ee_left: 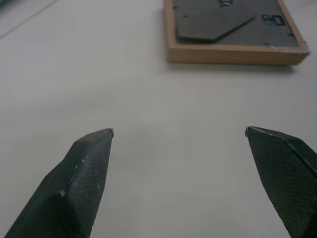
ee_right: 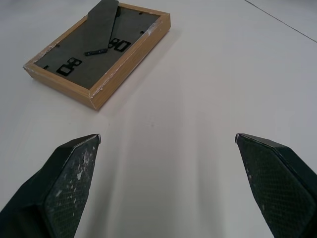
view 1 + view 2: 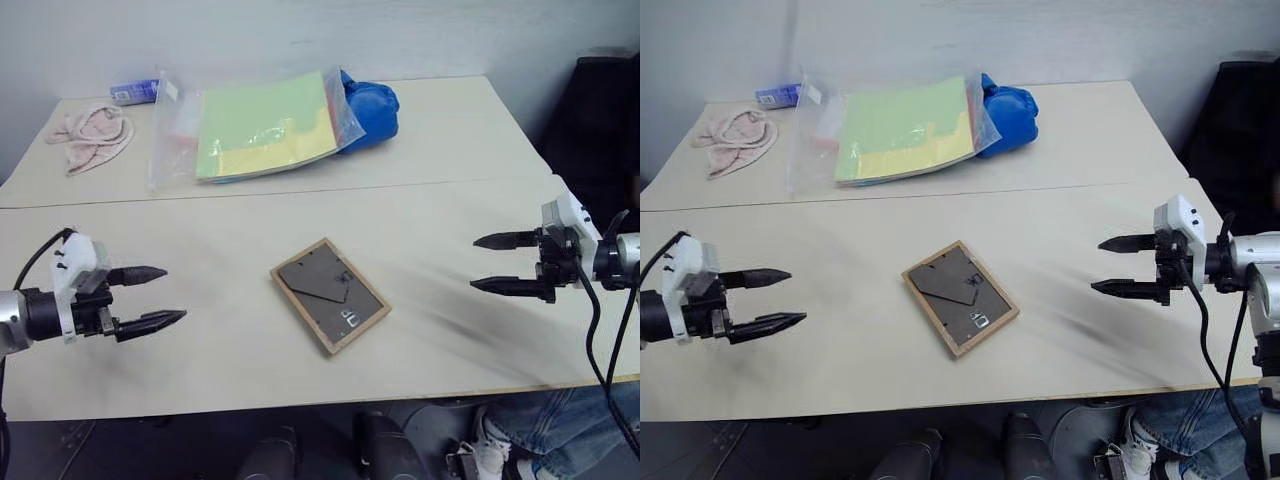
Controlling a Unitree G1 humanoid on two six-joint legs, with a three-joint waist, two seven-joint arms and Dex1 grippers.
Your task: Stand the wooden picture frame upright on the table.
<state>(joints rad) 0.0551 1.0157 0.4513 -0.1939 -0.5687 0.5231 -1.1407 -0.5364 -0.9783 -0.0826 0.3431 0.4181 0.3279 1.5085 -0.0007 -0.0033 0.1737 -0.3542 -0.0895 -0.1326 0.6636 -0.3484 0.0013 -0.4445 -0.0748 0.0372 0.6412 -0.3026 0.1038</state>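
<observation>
While the wooden picture frame (image 3: 330, 295) lies face-down on the table (image 3: 200, 230), nothing is grasped by the spread-fingered left gripper (image 3: 150, 296) or right gripper (image 3: 496, 263)

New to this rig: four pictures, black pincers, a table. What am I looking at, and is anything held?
The top two pictures come from the humanoid robot's head, looking down at the table. The other two come from cameras on its wrists. The pincers are the left gripper and right gripper, both open and holding nothing. Between them the wooden picture frame lies flat, back panel up. At the far side lie a clear bag of coloured paper, a blue bundle and a pink cloth.
</observation>
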